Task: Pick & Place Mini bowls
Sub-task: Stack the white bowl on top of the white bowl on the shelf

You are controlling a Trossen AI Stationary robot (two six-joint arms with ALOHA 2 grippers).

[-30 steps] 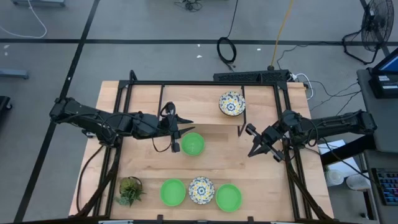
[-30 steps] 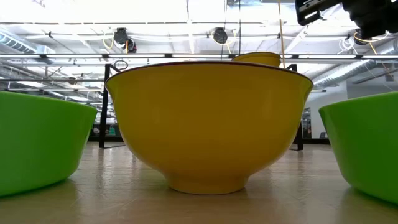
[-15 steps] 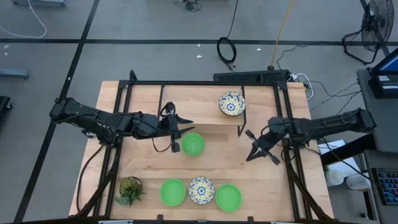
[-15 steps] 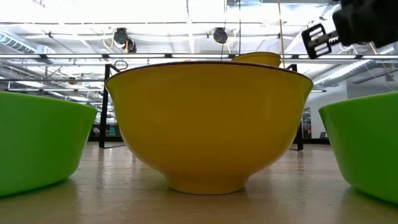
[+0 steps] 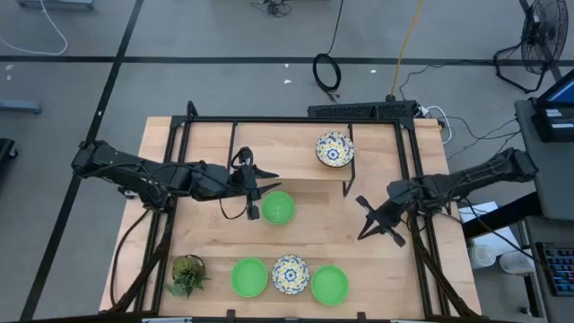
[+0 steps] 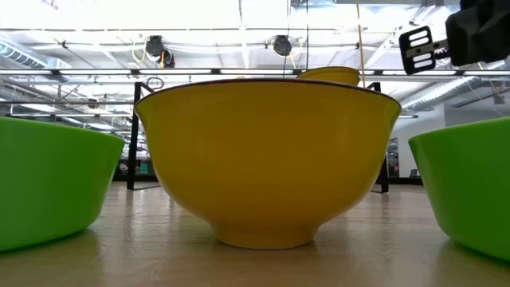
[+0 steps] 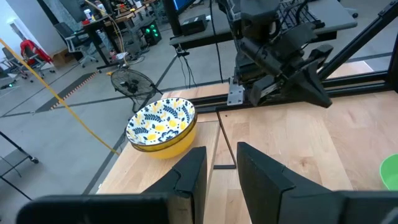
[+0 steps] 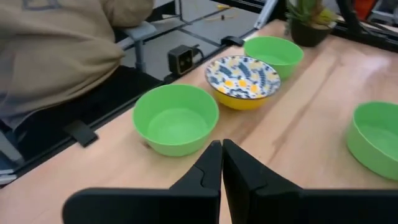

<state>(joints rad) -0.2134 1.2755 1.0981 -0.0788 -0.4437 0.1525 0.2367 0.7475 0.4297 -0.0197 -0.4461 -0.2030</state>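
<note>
A green mini bowl stands at the table's middle and a floral one farther back. Near the front edge stand a green bowl, a floral bowl and a green bowl in a row. My left gripper is open and empty, just left of the middle green bowl. My right gripper is shut and empty, above the table right of centre. In the right wrist view its fingers point toward the front row. A sixth bowl does not show.
A small potted plant stands at the near left corner. A black frame runs around the table. Bare wood lies between the middle bowl and the right gripper. A person in beige sits beyond the table's near edge.
My right gripper has come down and moved a little toward the table's near edge, turning at its wrist. The bowls have stayed where they were.
</note>
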